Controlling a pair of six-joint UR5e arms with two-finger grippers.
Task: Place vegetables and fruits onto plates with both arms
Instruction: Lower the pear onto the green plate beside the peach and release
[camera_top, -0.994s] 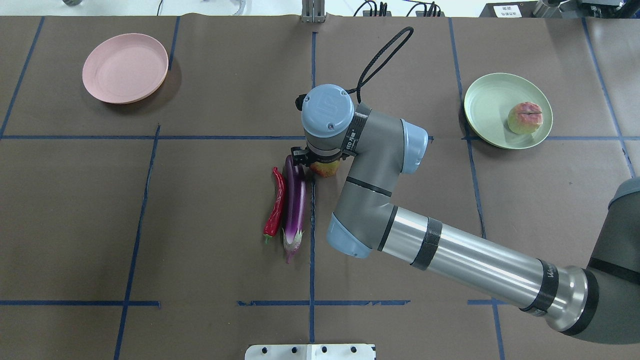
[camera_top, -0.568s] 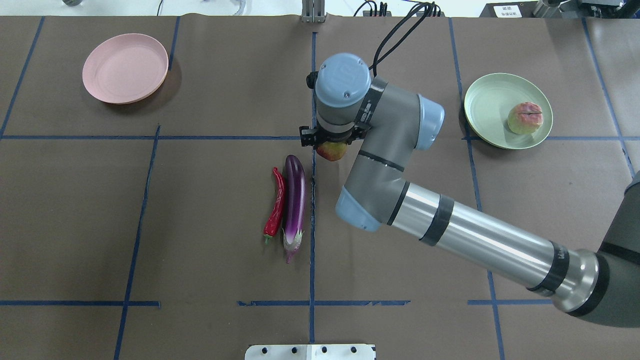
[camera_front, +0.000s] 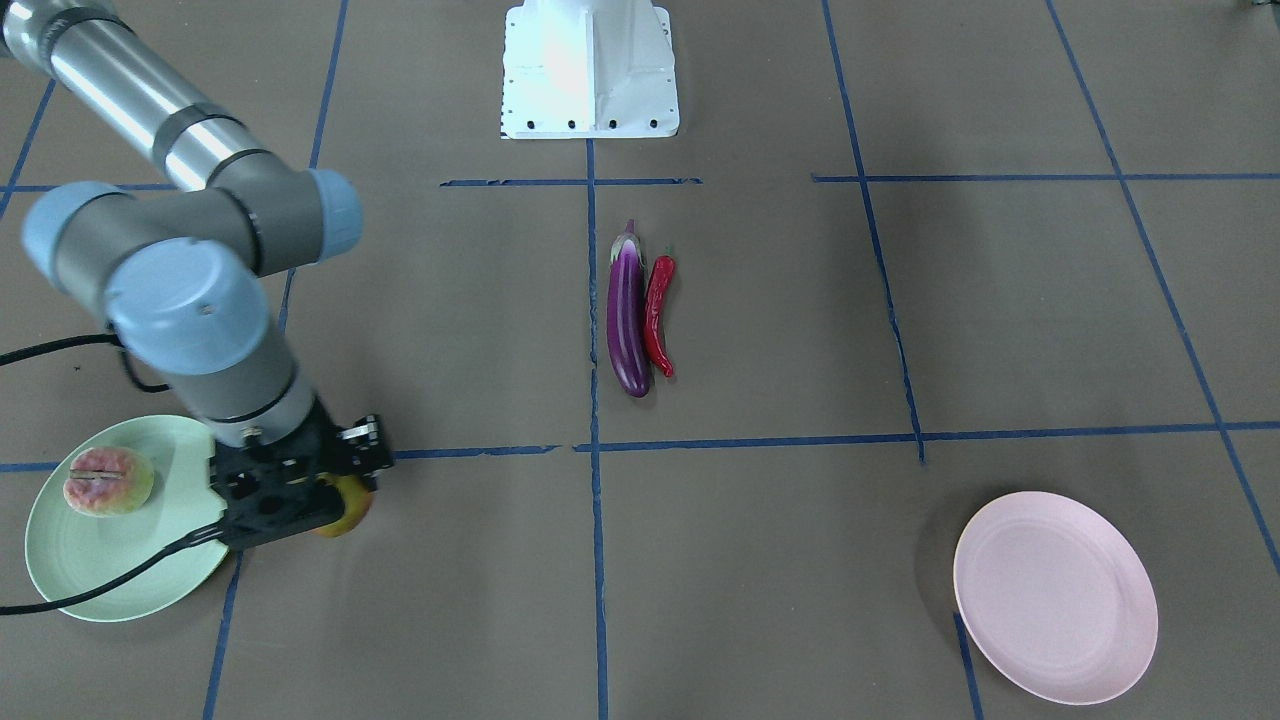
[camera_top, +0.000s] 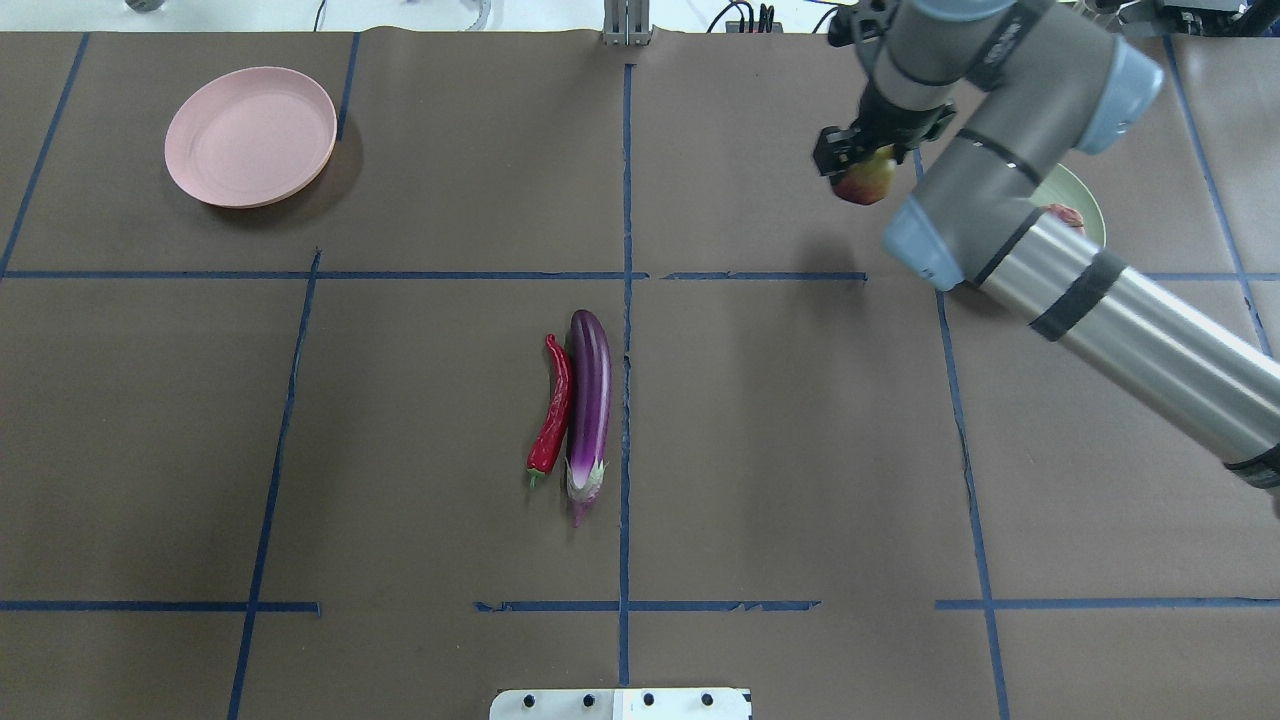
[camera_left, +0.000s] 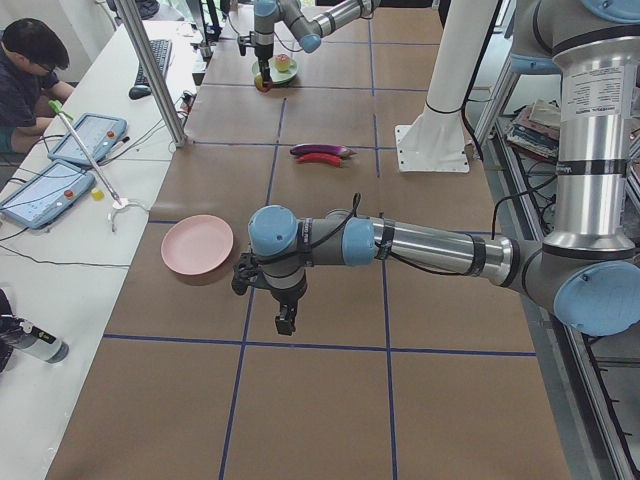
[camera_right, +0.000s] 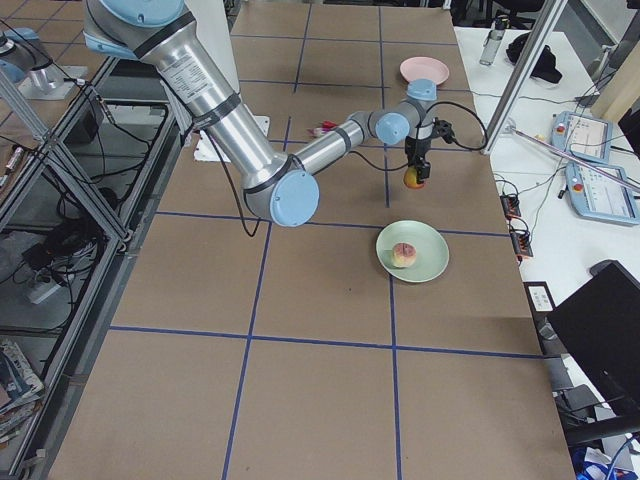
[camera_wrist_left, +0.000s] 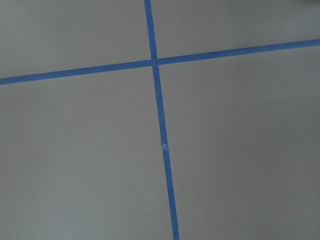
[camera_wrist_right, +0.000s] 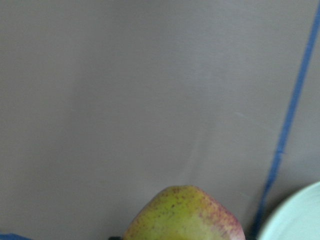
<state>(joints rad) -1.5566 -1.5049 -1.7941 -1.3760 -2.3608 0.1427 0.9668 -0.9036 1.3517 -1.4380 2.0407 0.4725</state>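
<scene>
My right gripper (camera_top: 862, 160) is shut on the green-and-red pomegranate (camera_top: 865, 182) and holds it above the table, just left of the mint green plate (camera_front: 60, 575). The pomegranate also shows in the right wrist view (camera_wrist_right: 185, 215), with the plate's rim (camera_wrist_right: 295, 215) beside it. The peach (camera_front: 108, 481) lies on that plate. The purple eggplant (camera_top: 588, 400) and red chili (camera_top: 552, 415) lie side by side, touching, at mid-table. The pink plate (camera_top: 250, 135) is bare at the far left. My left gripper (camera_left: 285, 318) hangs over bare table; I cannot tell whether it is open.
The white base block (camera_top: 620, 703) stands at the near edge. Blue tape lines (camera_wrist_left: 159, 125) grid the brown table cover. In the exterior left view an operator (camera_left: 25, 60) with tablets sits beyond the far edge, behind a metal post (camera_left: 150, 70).
My right arm has lifted the pomegranate from beside the eggplant's tip and carried it far and to the right, up to the green plate. The eggplant and chili have not moved.
</scene>
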